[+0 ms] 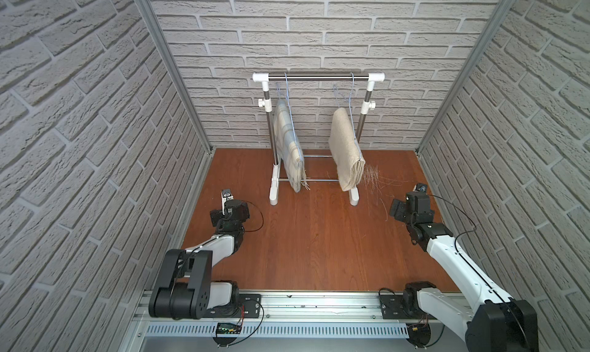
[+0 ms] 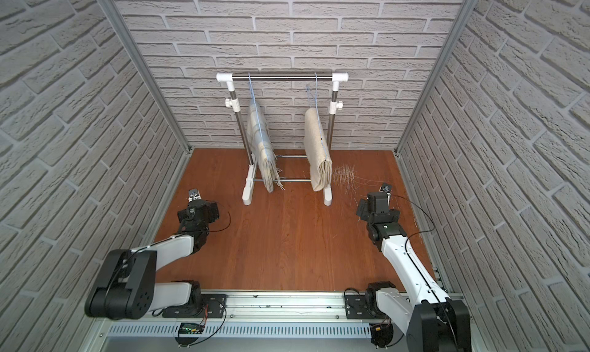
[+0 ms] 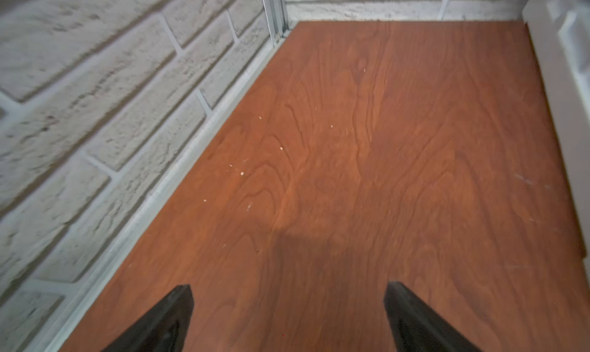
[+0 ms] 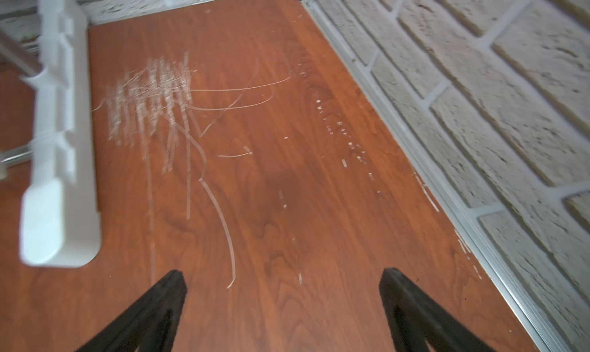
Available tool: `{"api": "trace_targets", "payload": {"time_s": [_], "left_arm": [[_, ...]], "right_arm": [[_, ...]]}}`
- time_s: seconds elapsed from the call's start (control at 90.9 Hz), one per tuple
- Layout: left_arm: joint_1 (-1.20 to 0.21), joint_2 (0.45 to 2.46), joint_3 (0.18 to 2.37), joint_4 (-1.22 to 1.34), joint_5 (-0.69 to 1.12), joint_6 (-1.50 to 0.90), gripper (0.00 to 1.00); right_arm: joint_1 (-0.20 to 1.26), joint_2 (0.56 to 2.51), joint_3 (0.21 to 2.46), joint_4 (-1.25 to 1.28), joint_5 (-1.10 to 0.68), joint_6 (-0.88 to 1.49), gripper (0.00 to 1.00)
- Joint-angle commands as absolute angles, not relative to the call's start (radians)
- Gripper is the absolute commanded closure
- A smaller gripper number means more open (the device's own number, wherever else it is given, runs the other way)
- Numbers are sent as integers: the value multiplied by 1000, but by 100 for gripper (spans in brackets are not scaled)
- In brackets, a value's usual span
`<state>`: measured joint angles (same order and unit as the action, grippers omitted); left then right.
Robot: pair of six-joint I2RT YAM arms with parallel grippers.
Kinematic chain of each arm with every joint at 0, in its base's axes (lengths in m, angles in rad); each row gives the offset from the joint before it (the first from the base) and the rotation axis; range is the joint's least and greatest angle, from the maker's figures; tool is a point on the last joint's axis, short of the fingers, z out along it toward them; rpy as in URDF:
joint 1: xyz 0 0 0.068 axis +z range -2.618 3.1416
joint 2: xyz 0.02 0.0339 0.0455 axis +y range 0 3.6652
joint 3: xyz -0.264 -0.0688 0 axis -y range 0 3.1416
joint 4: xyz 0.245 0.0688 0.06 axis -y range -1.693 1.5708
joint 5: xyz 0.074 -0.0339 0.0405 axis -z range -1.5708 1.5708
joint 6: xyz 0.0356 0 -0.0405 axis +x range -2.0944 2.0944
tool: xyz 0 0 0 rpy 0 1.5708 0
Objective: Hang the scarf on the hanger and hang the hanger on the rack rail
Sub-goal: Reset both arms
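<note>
In a top view, the print on the small board (image 1: pixel 228 327) at the front rail is too small for us to read. The plaid scarf (image 1: pixel 289 142) hangs folded over a hanger (image 1: pixel 286 87) on the rack (image 1: pixel 317 76). The beige scarf (image 1: pixel 344 149) hangs over another hanger (image 1: pixel 351 88) beside it. The left arm (image 1: pixel 220 241) is folded with its elbow high and its wrist over the floor (image 1: pixel 319 238), short of the rack's left foot. The right arm (image 1: pixel 447 251) stretches forward, its wrist near the rack's right foot and the scratches (image 1: pixel 372 174).

In a top view, we see the plaid scarf (image 2: pixel 261 142) and beige scarf (image 2: pixel 316 149) hanging apart, well clear of both arms.

In the left wrist view, the left gripper (image 3: pixel 289 288) hovers over bare floor near the brick wall (image 3: pixel 95 111). Its jaws are wide apart and hold nothing.

In the right wrist view, the right gripper (image 4: pixel 282 273) hovers over scratched floor, also with its jaws wide apart and holding nothing. The rack foot (image 4: pixel 60 142) lies just beside the scratches.
</note>
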<state>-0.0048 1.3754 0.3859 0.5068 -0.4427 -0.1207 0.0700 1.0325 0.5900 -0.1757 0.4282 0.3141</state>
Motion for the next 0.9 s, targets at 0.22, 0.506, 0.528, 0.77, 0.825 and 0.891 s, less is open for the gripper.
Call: {"api": "trace_targets", "payload": {"time_s": [0.22, 0.506, 0.528, 0.77, 0.825, 0.891], "left_arm": [[80, 1533, 386, 888, -207, -114, 2], [78, 1546, 373, 902, -194, -101, 2], [78, 1547, 373, 905, -195, -102, 2], [77, 1548, 374, 904, -198, -100, 2], [76, 1548, 374, 903, -198, -100, 2], [77, 1549, 374, 903, -198, -100, 2]], "right_arm": [[-20, 1324, 437, 491, 359, 266, 1], [8, 1471, 419, 751, 123, 109, 0], [11, 1490, 401, 804, 109, 96, 1], [29, 1534, 429, 811, 38, 45, 1], [29, 1544, 421, 823, 38, 46, 1], [29, 1542, 420, 826, 37, 46, 0]]}}
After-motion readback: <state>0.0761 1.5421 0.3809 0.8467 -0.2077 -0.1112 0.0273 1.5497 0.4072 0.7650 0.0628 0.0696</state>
